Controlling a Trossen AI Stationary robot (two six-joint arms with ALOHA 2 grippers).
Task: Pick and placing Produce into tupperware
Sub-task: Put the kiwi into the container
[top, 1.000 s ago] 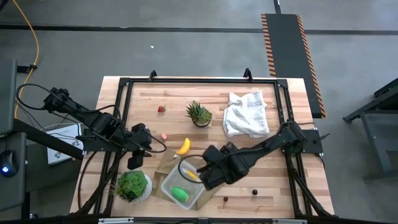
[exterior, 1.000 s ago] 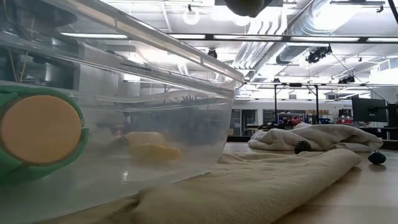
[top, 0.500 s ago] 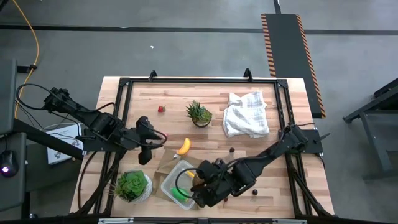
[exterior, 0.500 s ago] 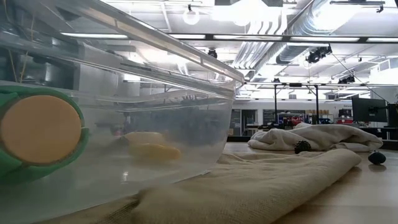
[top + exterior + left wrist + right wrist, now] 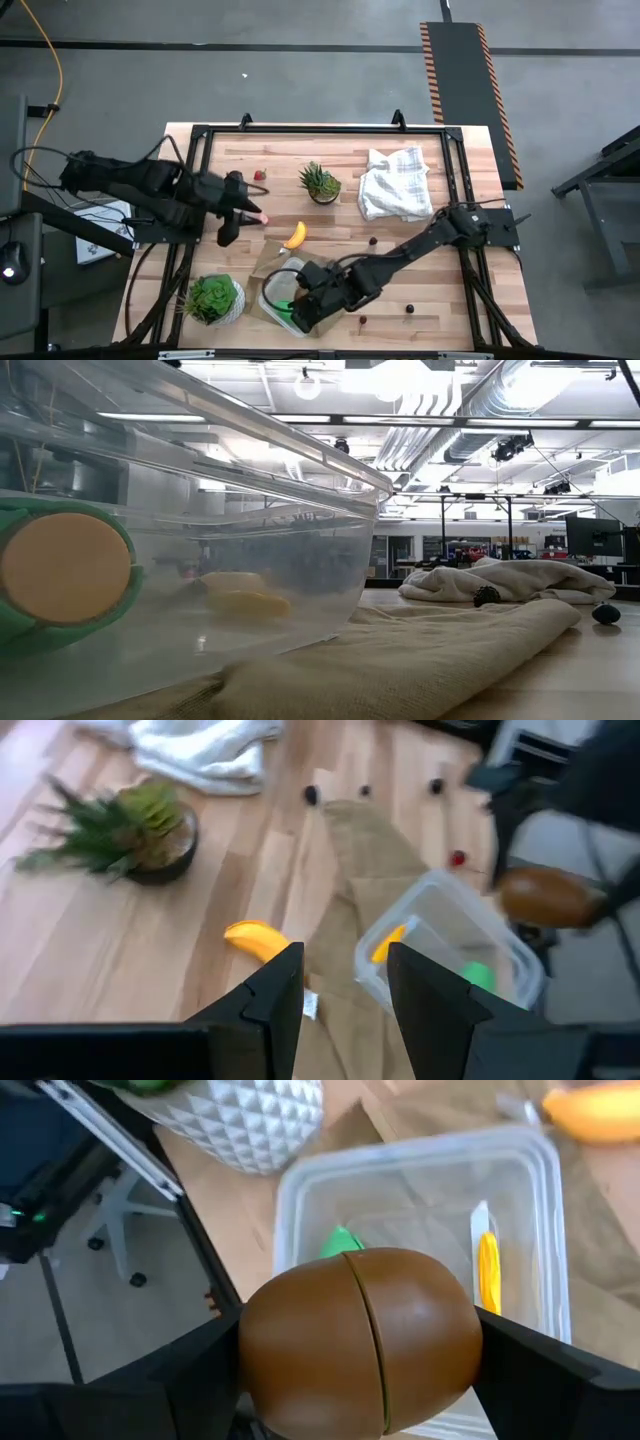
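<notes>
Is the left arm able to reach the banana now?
Probably yes. The left claw is open and empty, the banana lies uncovered on the table close by, and nothing stands between them.

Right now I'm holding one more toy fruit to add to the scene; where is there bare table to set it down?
Bare wood lies between the strawberry and the table's far edge, and along the near right, past the small dark pieces. It is crowded around the tupperware, where the right gripper holds the kiwi, by the banana.
</notes>
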